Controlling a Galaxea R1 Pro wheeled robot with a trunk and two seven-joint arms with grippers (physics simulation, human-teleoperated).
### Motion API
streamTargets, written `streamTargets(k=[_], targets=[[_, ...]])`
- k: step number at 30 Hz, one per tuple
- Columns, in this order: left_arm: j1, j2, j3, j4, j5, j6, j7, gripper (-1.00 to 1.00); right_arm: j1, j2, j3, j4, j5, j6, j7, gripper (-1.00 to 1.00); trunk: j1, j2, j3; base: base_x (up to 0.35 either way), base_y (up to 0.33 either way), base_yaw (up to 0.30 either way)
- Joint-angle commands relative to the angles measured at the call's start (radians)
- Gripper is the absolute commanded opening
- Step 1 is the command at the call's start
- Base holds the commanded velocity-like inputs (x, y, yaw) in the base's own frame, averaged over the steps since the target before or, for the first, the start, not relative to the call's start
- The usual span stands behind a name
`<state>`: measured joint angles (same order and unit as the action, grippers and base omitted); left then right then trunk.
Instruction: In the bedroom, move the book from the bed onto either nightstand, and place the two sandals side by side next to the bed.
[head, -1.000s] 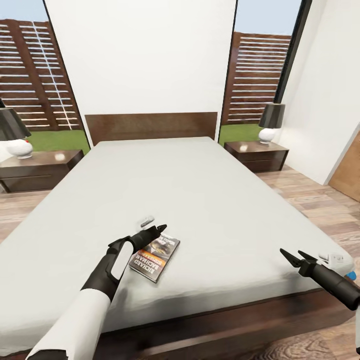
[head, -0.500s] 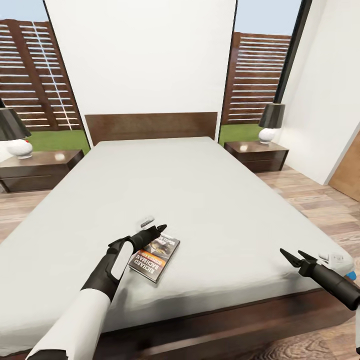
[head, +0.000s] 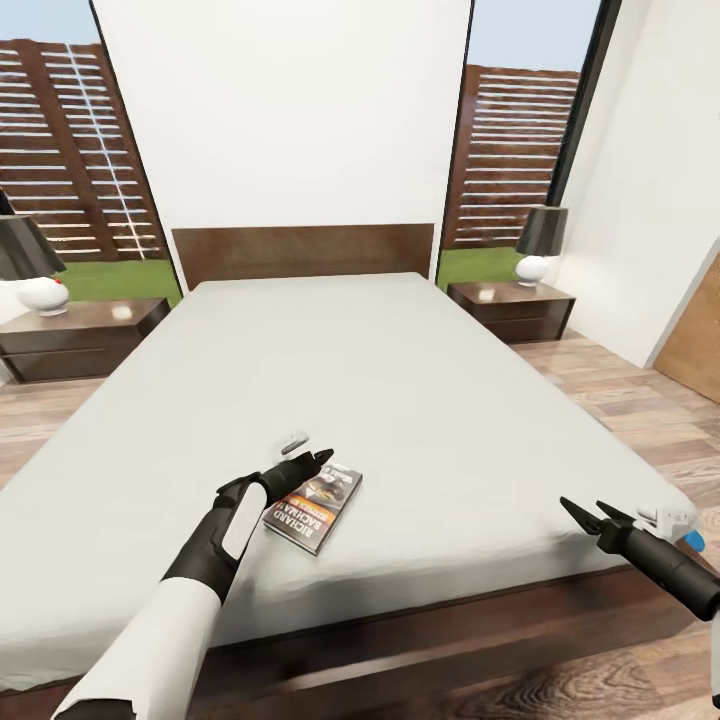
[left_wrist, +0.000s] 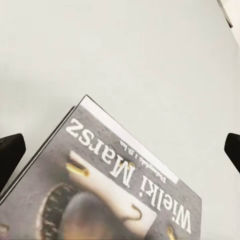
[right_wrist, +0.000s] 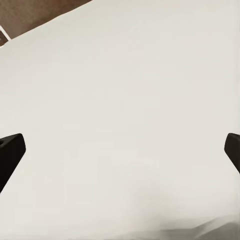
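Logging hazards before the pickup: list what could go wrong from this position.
1. The book lies flat on the soft mattress, so the open left hand may push it along or press into the bedding rather than get under it.
2. The right hand hangs open by the bed's corner and might knock it.
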<state>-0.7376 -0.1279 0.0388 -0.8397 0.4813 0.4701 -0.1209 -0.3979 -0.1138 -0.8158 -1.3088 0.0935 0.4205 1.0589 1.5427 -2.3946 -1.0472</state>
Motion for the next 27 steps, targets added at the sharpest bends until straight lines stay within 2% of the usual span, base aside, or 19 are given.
streamTargets(k=[1,10,27], targets=[[-0.001,-0.001,0.004,-0.001,0.005,0.007,-0.002,1.00,-0.001,0.000,-0.002,-0.001,0.006,0.007,0.007,1.00,0.000,0.000,-0.001,-0.008,0.000,0.000],[0.000,-0.001,0.004,-0.001,0.005,0.007,-0.002,1.00,-0.001,0.000,-0.002,-0.001,0.006,0.007,0.008,1.00,0.000,0.000,-0.001,-0.002,0.000,-0.005],[0.000,-0.001,0.004,-0.001,0.005,0.007,-0.003,1.00,-0.001,0.000,-0.002,-0.001,0.006,0.007,0.009,1.00,0.000,0.000,0.001,0.000,0.000,-0.105]])
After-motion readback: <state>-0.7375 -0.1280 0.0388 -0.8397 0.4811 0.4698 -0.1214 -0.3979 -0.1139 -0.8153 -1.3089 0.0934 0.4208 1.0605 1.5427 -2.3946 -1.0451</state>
